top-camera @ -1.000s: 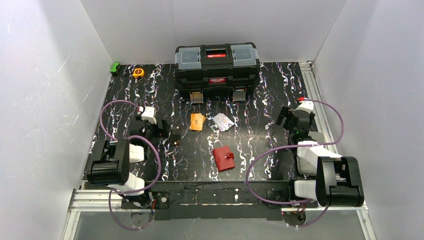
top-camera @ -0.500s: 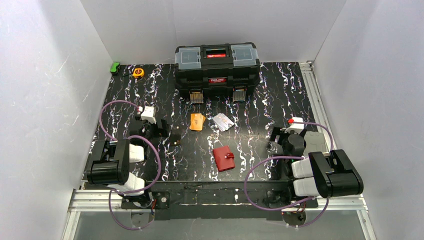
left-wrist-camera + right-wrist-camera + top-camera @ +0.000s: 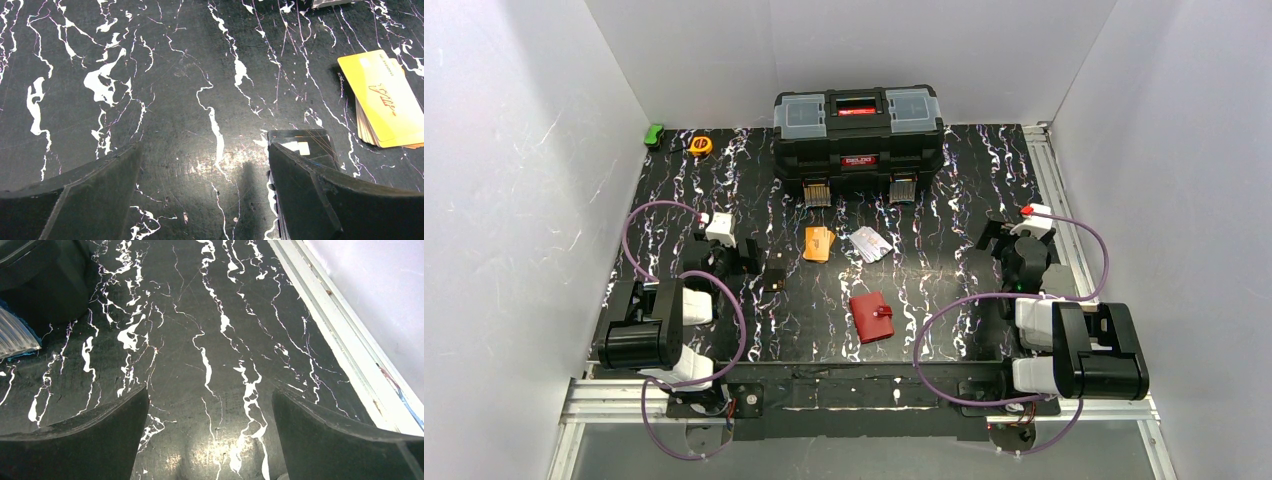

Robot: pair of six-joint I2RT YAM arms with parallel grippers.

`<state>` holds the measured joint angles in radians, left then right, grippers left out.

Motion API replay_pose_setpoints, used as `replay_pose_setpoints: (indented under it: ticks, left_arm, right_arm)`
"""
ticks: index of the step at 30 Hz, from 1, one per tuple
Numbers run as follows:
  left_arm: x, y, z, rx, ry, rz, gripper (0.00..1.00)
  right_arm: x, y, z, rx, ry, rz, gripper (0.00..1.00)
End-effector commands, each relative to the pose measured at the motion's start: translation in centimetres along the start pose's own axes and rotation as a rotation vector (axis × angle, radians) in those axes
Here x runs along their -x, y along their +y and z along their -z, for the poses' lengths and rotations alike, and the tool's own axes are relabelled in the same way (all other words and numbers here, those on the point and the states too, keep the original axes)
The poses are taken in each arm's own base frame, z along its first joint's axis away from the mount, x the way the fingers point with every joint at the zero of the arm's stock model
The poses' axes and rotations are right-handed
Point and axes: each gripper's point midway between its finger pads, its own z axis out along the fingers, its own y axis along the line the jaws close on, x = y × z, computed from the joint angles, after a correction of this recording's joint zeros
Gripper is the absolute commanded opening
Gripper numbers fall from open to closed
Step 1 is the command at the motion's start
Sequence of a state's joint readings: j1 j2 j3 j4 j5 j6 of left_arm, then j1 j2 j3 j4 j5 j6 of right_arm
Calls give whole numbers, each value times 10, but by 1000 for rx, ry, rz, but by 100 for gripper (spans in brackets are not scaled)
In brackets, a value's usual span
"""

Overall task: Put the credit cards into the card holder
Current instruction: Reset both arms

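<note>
Two small piles of credit cards lie mid-table: an orange pile (image 3: 819,243) and a whitish-grey printed pile (image 3: 871,244). The orange pile (image 3: 387,107) shows at the right of the left wrist view. The closed red card holder (image 3: 871,317) lies nearer the front. My left gripper (image 3: 757,260) stands open low over the table, left of the orange pile, nothing between its fingers (image 3: 204,150). A black card (image 3: 300,145) lies partly under its right finger. My right gripper (image 3: 996,235) is open and empty at the right (image 3: 210,392), over bare table.
A big black toolbox (image 3: 859,130) stands at the back, its corner and a metal latch (image 3: 15,335) in the right wrist view. A yellow tape measure (image 3: 700,145) and a green object (image 3: 655,134) sit far left. A metal rail (image 3: 340,340) runs along the right edge.
The right arm pulled back toward the front edge half a second ago, then swung out again toward the back right. The left arm, cards and holder have not moved.
</note>
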<state>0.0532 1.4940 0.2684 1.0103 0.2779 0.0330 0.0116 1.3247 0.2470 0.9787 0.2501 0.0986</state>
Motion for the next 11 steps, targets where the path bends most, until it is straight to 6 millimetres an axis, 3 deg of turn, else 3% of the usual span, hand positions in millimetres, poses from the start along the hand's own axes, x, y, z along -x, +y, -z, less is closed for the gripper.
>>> replay_pose_setpoints:
  ticks: [1,11]
  left_arm:
    - [16,5,-3,18,-46,-12,98]
    - [16,5,-3,17,-49,-13,98]
  right_arm:
    - [5,2,-1,7,-16,-11,98]
    - [5,2,-1,7,-17,-11,98]
